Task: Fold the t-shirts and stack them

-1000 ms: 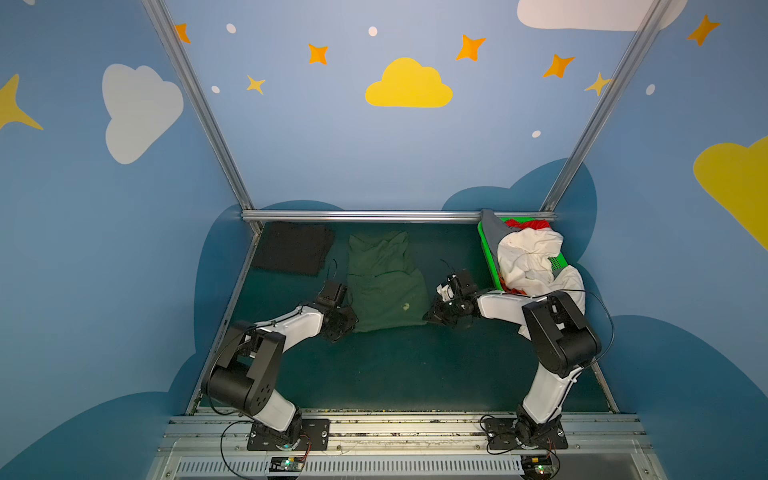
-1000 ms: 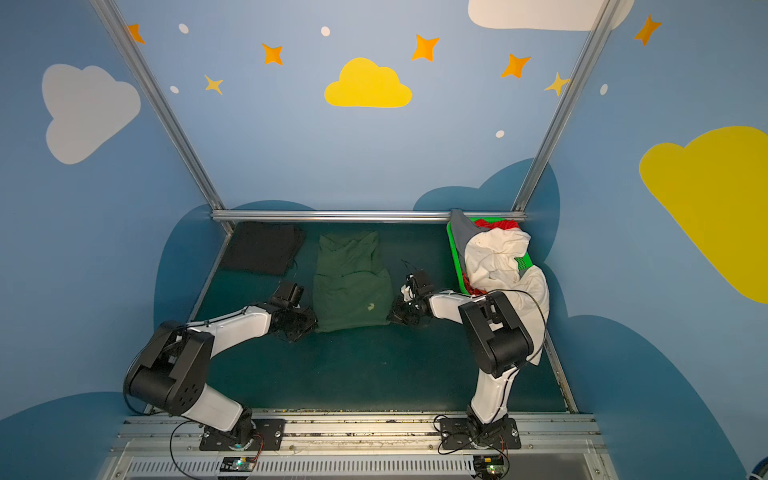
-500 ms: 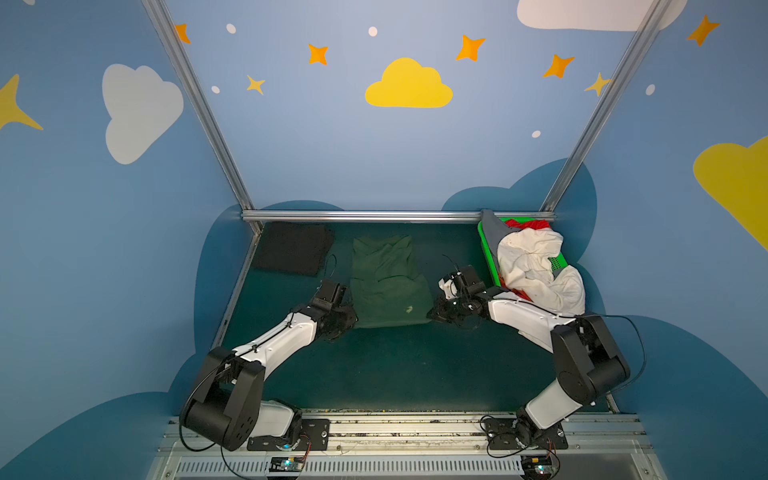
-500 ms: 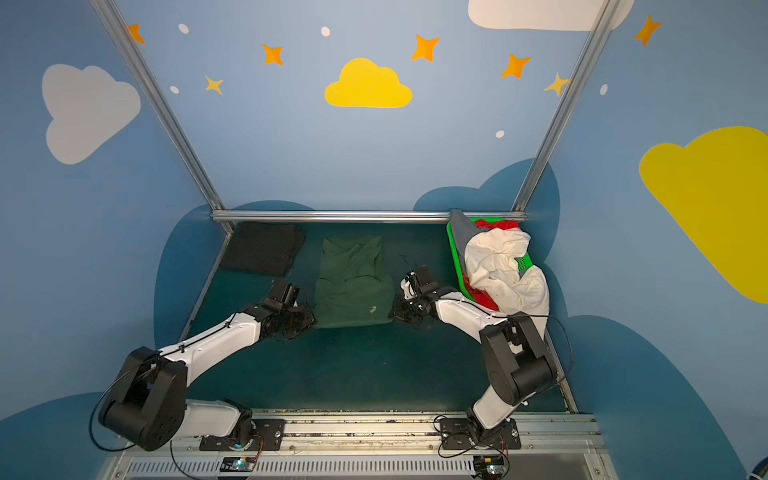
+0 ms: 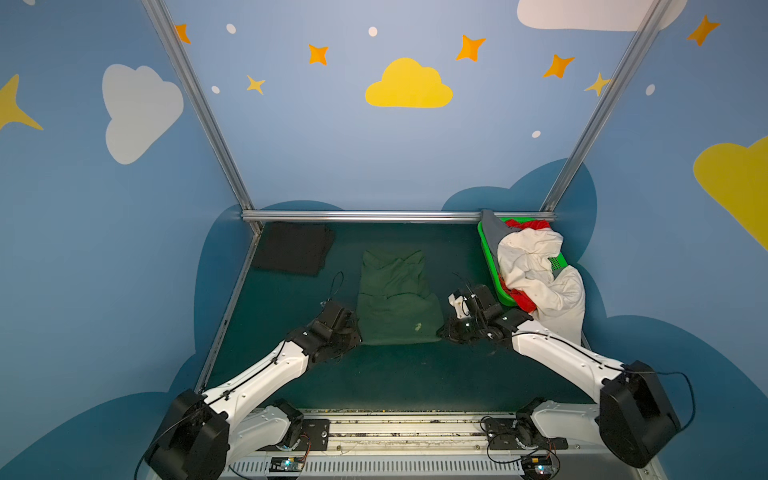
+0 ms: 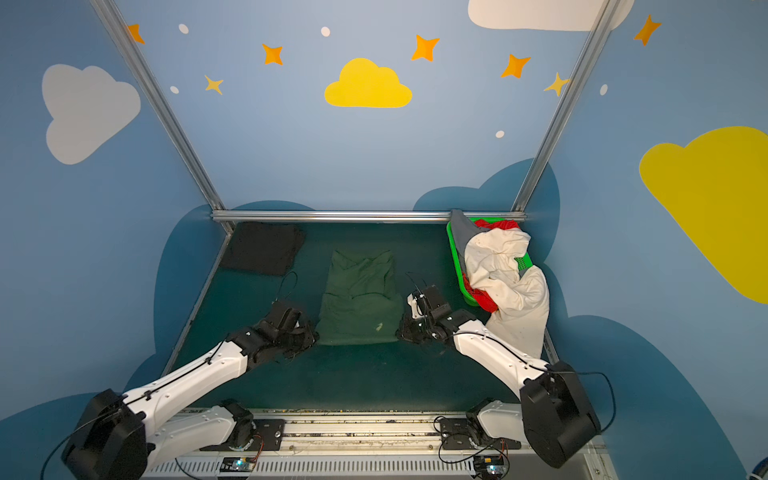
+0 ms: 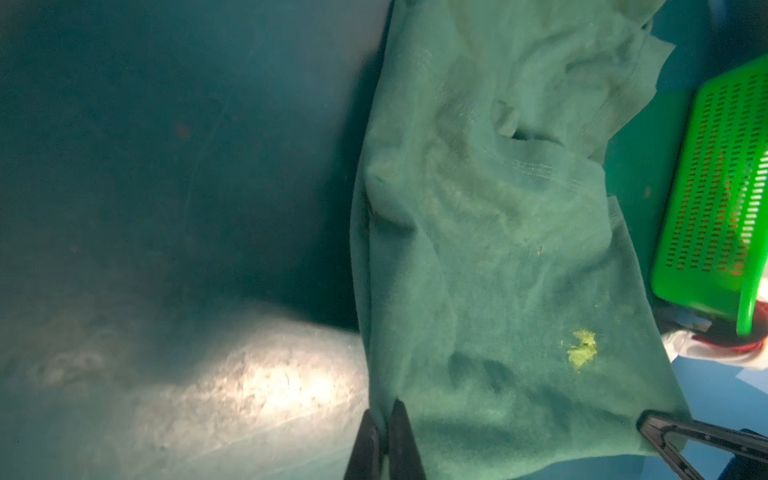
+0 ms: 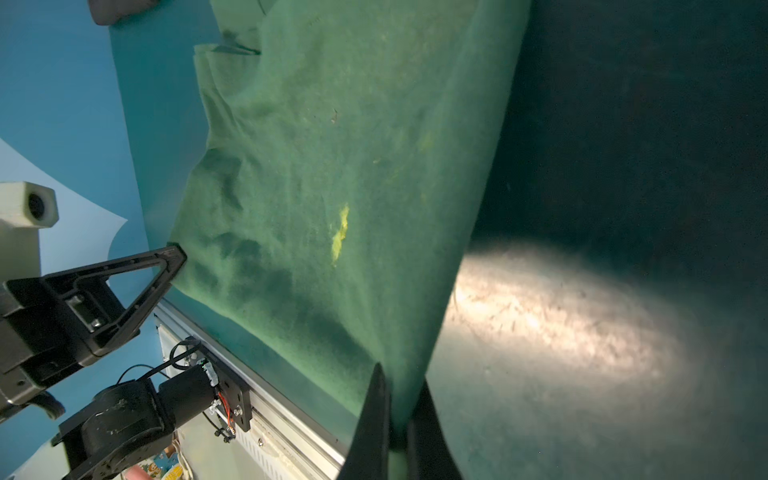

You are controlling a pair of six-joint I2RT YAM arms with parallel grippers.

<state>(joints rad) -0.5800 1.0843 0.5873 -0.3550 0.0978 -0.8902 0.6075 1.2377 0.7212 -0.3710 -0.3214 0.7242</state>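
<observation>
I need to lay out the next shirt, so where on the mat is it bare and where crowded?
Bare: the strip between the near edge of the dark green t-shirt and the front rail; a narrower patch between black t-shirt and left gripper. Crowded: the basket side, beside the right gripper.

dark green t-shirt (image 5: 395, 307) pulled closer
the left gripper (image 5: 358, 337) and right gripper (image 5: 441, 334) dragged it toward the bench's (image 5: 395, 378) front edge.

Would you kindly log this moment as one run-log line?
left gripper: shut on green shirt corner | right gripper: shut on green shirt corner | black shirt: folded, back left
</observation>
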